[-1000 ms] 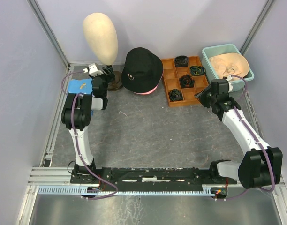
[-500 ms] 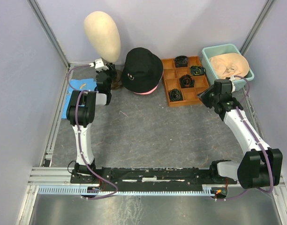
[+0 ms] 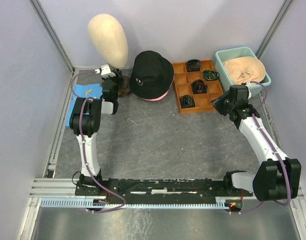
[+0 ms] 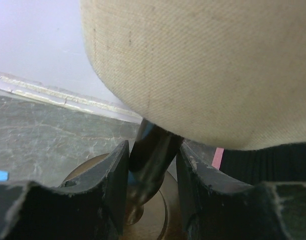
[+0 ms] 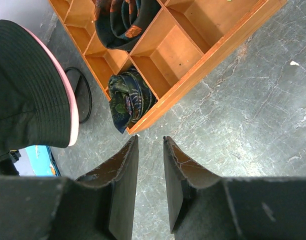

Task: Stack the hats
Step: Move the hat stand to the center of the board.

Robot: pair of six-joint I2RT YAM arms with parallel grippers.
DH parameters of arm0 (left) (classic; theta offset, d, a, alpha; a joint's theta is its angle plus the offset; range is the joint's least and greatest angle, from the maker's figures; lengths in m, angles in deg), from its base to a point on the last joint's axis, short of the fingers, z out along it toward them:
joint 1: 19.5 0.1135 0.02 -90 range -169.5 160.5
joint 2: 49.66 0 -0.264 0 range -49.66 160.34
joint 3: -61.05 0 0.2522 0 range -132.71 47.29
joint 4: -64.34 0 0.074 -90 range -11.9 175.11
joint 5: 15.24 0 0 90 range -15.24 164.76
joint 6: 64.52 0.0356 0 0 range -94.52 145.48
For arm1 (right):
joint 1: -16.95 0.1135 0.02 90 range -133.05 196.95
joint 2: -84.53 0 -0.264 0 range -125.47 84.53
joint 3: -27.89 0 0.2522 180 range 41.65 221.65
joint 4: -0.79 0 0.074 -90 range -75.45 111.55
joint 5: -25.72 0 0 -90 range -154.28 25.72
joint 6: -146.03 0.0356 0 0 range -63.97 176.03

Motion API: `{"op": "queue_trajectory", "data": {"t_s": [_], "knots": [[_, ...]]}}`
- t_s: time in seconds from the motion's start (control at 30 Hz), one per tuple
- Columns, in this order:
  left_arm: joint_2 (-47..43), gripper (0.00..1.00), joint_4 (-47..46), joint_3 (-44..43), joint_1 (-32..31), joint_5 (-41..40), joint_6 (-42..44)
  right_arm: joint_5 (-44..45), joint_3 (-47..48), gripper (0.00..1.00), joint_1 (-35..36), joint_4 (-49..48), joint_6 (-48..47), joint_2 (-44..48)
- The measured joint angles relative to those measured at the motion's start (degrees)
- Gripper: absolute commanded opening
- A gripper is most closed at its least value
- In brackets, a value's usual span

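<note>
1. My left claw (image 4: pixel 152 155) has its jaws either side of the stand post (image 4: pixel 159 140), right under the mannequin head (image 4: pixel 203 65). The post fills the gap, so I read it as clamped on the post and not on any hat.
2. My right claw (image 5: pixel 150 142) shows a narrow slit between its jaws with nothing in it. It hovers over bare desk (image 3: pixel 158 140), just off the near-right corner of the wooden tray (image 5: pixel 208 62).
3. Hats now. The black hat (image 3: pixel 151 72) sits far centre, between the mannequin and the tray. It rests on the pink hat (image 3: pixel 155 98), which shows only as a rim underneath. The beige hat (image 3: pixel 248 70) lies crumpled in the teal tub (image 3: pixel 225 54), far right, just beyond my right claw.
4. On handling, I expect these to be light, soft cloth that sags and folds when lifted. They shouldn't be fragile, and they don't look slippery. I'd pinch the brim edge, or a fold of the crown for the crumpled one. A deep bite matters, since a thin pinch could slide off.
5. Counting:
   - Three hats I can make out. The tub may hide more folds, but I can't tell.
   - One mannequin head.
   - One tub.
   - One tray, with four dark rolls (image 3: pixel 199 86) in its compartments.
</note>
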Motion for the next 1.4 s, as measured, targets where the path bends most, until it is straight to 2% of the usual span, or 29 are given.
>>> {"op": "queue_trajectory", "data": {"t_s": [0.3,0.5,0.77,0.93,1.1,1.4], "knots": [[-8.76,0.13,-2.99,13.55,0.83,-1.20,0.00,-1.11,0.00,0.34,-0.15,-0.55,0.50,-0.07],[-17.62,0.11,-5.44,26.10,0.68,-1.46,-0.02,-1.60,-0.24,0.34,-0.15,-1.57,0.96,-0.17],[-29.35,0.10,0.90,35.01,-0.83,-1.36,-0.66,-2.82,-0.59,0.34,-0.15,-2.67,1.99,-0.15],[-38.14,0.09,4.63,41.83,-4.33,-1.90,-1.73,-3.50,-1.84,0.34,-0.15,-2.99,2.62,0.42],[-45.62,0.08,3.63,49.99,-9.25,-3.41,-2.86,-3.72,-3.32,0.34,-0.15,-2.99,2.95,2.80],[-47.87,0.03,-5.18,58.42,-19.41,-5.05,-3.32,-3.63,-6.21,0.34,-0.15,-3.04,2.62,7.15]]}}
